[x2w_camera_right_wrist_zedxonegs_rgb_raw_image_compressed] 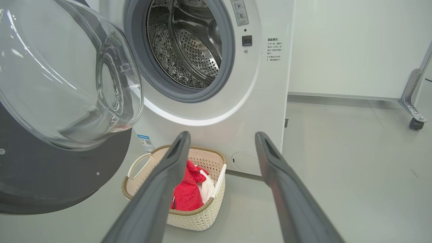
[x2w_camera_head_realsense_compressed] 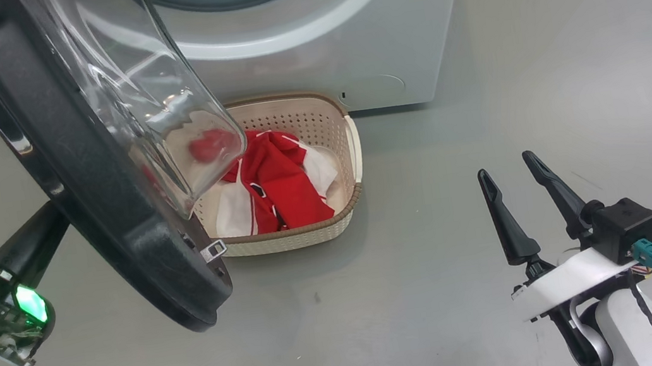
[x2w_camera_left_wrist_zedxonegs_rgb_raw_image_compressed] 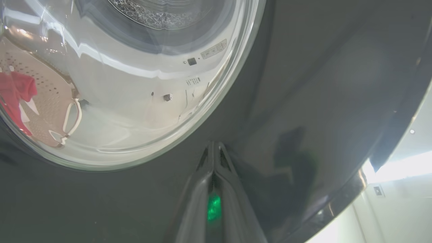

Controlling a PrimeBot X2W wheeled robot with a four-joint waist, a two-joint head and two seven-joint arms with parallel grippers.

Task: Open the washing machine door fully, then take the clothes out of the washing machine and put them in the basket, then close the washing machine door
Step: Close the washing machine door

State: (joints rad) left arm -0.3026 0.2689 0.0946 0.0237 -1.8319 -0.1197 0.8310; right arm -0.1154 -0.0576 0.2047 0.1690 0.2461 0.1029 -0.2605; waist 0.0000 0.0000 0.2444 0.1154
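**Left gripper.** The left gripper [x2w_camera_left_wrist_zedxonegs_rgb_raw_image_compressed: 213,150] is stationed in front of the washing machine [x2w_camera_head_realsense_compressed: 343,34], on the outer side of its swung-out door. Its fingers are clenched together with nothing between them. The tips appear to be set against the black rim.

**Washing machine door.** The washing machine door [x2w_camera_head_realsense_compressed: 115,225] stands partly open from the washing machine's front.
- Handling: the door is judged to be rigid and fairly heavy, and to swing freely on its hinge.
- The glossy rim is expected to be slippery, so a flat push is preferred to a pinch.
- Pressure is best applied on the wide rim, toward the edge carrying the metal latch tongue [x2w_camera_head_realsense_compressed: 214,250].
- The glass bowl [x2w_camera_head_realsense_compressed: 162,104] should be treated as fragile and left untouched.
- Appearance: a large round black rim is seen, with a clear bulging bowl at its centre.

**Basket and clothes.** The basket [x2w_camera_head_realsense_compressed: 353,147] is placed on the floor just in front of the washing machine's base. The clothes [x2w_camera_head_realsense_compressed: 281,180] are lying in it. They are red with white panels, and are judged to be soft and light. The steel drum [x2w_camera_right_wrist_zedxonegs_rgb_raw_image_compressed: 189,44] appears to be emptied, so closing the door is judged to be the step in hand.

**Right gripper.** The right gripper [x2w_camera_head_realsense_compressed: 505,164] is held in front of the washing machine and clear of it. Its fingers are spread apart and nothing is held.
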